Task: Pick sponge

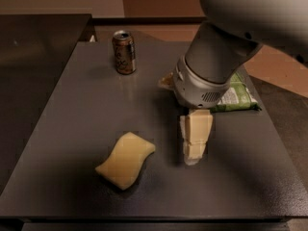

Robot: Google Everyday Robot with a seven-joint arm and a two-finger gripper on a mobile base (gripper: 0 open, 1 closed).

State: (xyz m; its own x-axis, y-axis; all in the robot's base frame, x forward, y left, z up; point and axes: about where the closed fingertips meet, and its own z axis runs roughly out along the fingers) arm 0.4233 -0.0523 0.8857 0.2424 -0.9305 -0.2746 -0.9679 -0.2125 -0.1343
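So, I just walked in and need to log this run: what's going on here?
A one-armed robot is going for the sponge on the dark table. Its claw hangs pointing down just right of the sponge, apart from it, so nothing is picked up yet. A soda can stands at the back of the table. A green snack bag lies behind the arm, partly hidden by it.
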